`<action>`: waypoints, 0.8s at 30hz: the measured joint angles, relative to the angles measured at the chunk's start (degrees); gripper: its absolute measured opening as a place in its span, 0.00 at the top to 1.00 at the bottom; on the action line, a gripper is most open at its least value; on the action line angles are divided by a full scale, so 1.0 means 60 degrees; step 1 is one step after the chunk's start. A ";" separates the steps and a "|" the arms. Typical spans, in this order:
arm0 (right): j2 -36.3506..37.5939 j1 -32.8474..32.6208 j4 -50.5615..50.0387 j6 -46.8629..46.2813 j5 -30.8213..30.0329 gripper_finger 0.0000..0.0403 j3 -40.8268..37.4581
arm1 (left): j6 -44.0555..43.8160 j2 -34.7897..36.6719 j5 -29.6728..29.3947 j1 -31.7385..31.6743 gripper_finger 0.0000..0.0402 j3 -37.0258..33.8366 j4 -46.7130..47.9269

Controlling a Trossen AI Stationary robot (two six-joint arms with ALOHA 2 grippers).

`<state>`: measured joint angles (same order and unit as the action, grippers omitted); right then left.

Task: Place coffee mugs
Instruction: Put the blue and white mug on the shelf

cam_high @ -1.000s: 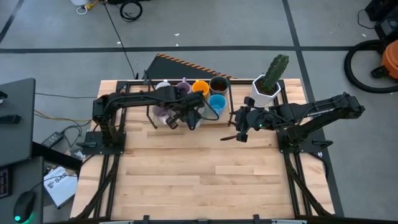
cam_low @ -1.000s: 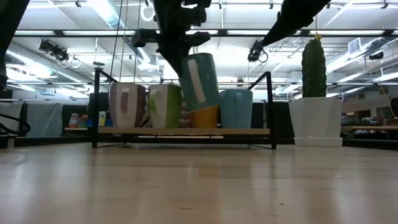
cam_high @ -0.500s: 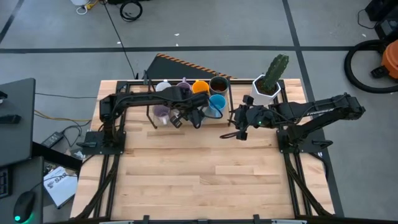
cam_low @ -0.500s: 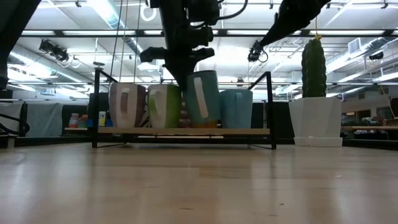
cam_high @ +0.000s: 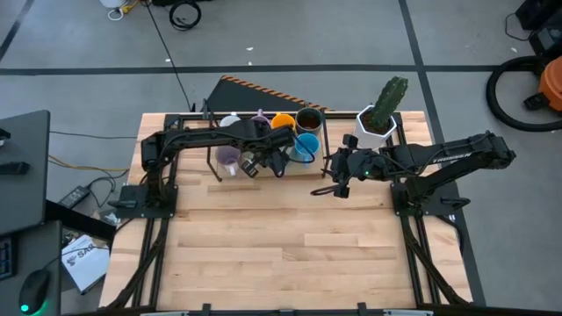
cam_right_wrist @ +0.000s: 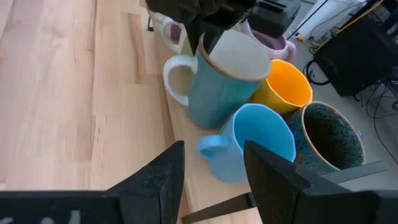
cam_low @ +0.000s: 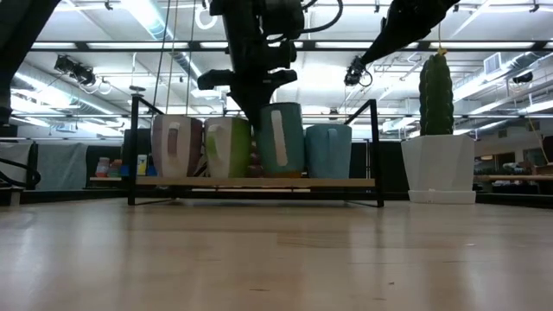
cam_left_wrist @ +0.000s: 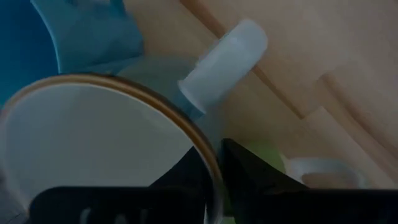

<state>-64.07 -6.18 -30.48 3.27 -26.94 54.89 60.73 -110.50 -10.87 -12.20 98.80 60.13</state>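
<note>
A teal mug [cam_right_wrist: 214, 87] with a white inside and a white handle [cam_right_wrist: 177, 78] stands on the rack's shelf [cam_low: 251, 181], between a green mug [cam_low: 229, 147] and a blue mug [cam_right_wrist: 255, 146]. My left gripper [cam_high: 268, 161] is over it and shut on it. Behind it are an orange mug [cam_right_wrist: 283, 90], a dark brown mug [cam_right_wrist: 329, 137] and a purple mug [cam_right_wrist: 273, 46]. Another purple mug [cam_low: 177, 145] stands at the rack's left end. My right gripper [cam_right_wrist: 214, 162] waits open above the table, just right of the rack. My left gripper holds the teal mug by its rim [cam_left_wrist: 202, 140], one finger inside [cam_left_wrist: 186, 177] and one outside [cam_left_wrist: 249, 168]. The fingers come from above, pointing down. The mug is nearly upright, handle toward the table's near edge, and its base seems to rest on the shelf.
The black-framed rack [cam_high: 263, 145] stands at the table's far edge and is crowded with mugs. A white faceted pot with a cactus [cam_high: 379, 118] stands to its right, by the right arm. The near half of the wooden table [cam_high: 290, 254] is bare.
My left gripper has come down and moved a little toward the table's right, keeping its hold. The teal mug, earlier lifted and tilted above the row, has been lowered to the shelf between the green and blue mugs and stands nearly upright.
</note>
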 joint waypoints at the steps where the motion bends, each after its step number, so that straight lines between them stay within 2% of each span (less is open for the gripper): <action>1: 0.0000 -0.0002 0.0000 0.0000 0.0000 0.57 0.0000 | 0.0000 -0.0050 -0.0004 0.0016 0.86 0.0001 -0.0024; 12: 0.0000 -0.0017 0.0003 -0.0014 0.0004 0.57 0.0000 | -0.0055 -0.0229 -0.0064 0.0025 0.78 0.0015 -0.0314; 24: 0.0000 -0.0017 0.0001 -0.0087 0.0011 0.57 -0.0007 | -0.0520 -0.0248 -0.0996 0.0104 0.69 0.0007 -0.0392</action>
<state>-64.07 -6.28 -30.47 2.74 -26.87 54.85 57.61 -111.98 -16.85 -11.58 98.85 57.78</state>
